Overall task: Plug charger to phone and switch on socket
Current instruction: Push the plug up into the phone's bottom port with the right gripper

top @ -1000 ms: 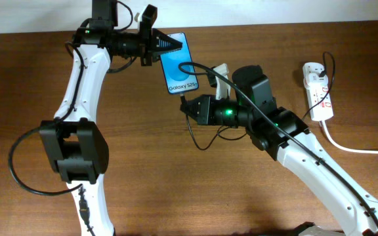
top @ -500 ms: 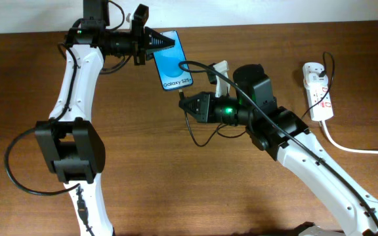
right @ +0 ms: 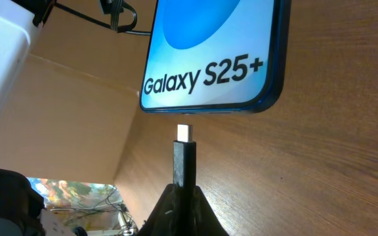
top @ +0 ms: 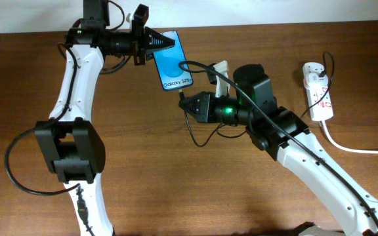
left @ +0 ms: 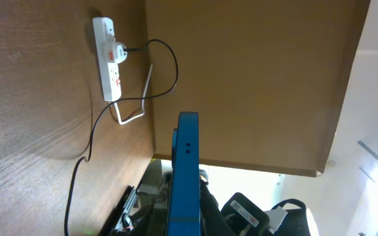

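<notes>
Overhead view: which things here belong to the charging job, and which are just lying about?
Job: phone, in the left gripper; charger, tip held by the right gripper just short of the phone's bottom edge; socket with its thick white cord, beside the right arm.
Just there: left arm's black cable loop; table.

the phone (top: 173, 61) is over the far part of the table (top: 176, 183). the left gripper (top: 165, 43) grips its far left corner. the charger (right: 184, 164) tip stands just before the phone's near end, not touching, pinched in the right gripper (top: 184, 103). the socket (top: 319, 92) lies well to the phone's right.
</notes>
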